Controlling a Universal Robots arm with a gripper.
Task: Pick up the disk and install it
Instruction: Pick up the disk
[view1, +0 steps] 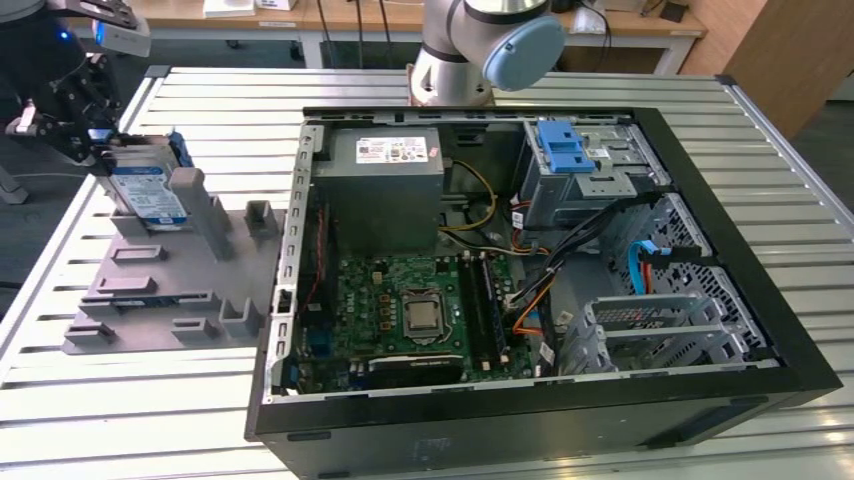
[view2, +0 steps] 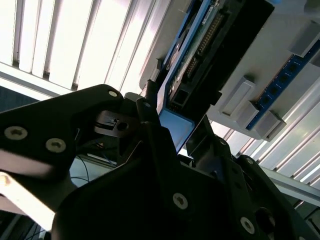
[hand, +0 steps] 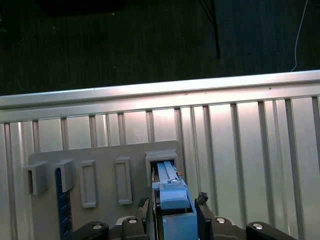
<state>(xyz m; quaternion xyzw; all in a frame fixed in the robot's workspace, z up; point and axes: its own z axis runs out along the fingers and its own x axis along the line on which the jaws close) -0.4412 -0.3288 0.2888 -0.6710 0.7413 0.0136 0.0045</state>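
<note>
The gripper (hand: 173, 201) pinches the disk (view1: 144, 192) between narrow fingers (hand: 202, 204); the disk stands on edge in the grey fixture (view1: 200, 262), at nine o'clock from the open computer case (view1: 790, 335).

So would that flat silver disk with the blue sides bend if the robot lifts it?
Probably not: the flat silver-grey metal disk with blue side rails looks solid, so likely stiff. It stands on edge in the grey plastic holder, so a sideways push might tip it. Its exposed circuit board seems fragile.
</note>
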